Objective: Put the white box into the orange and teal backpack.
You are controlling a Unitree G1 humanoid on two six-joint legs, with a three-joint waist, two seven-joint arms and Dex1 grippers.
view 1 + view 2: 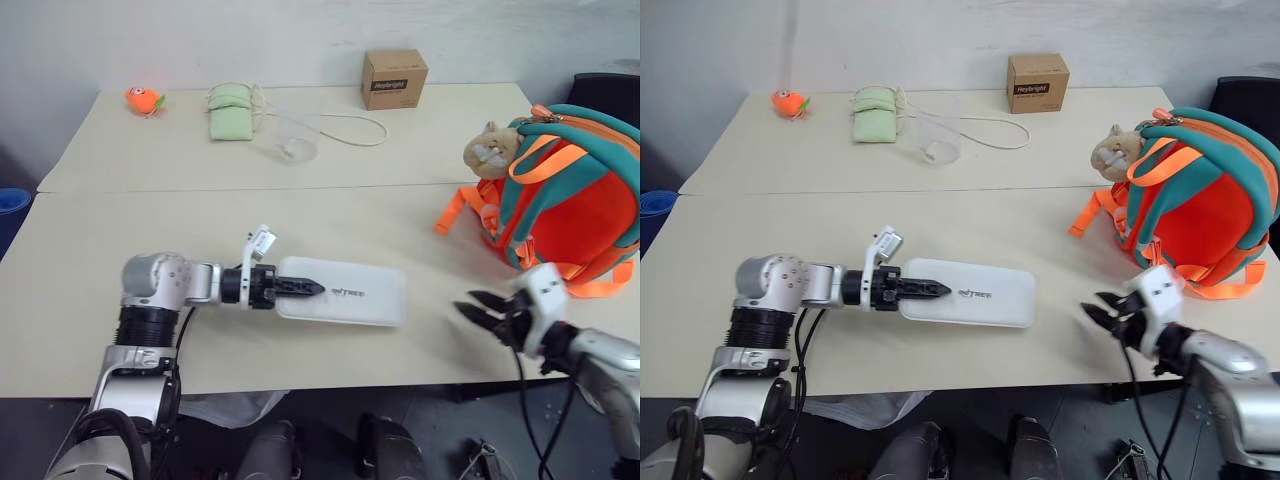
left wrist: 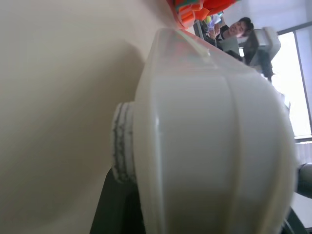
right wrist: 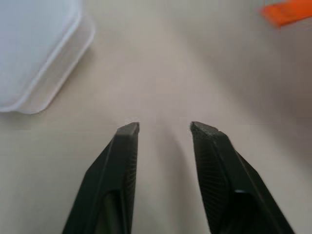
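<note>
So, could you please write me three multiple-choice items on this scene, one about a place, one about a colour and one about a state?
1. Where does the brown cardboard box stand?
A. at the table's far edge
B. inside the backpack
C. on the white box

2. What colour is the backpack's trim?
A. teal
B. yellow
C. black

3. How is the right gripper?
A. shut on a strap
B. open and empty
C. shut on the white box

Answers:
1 A, it sits near the wall behind the cord.
2 A, teal bands cross the orange body.
3 B, its fingers stand apart over bare table, beside the white box.
</note>
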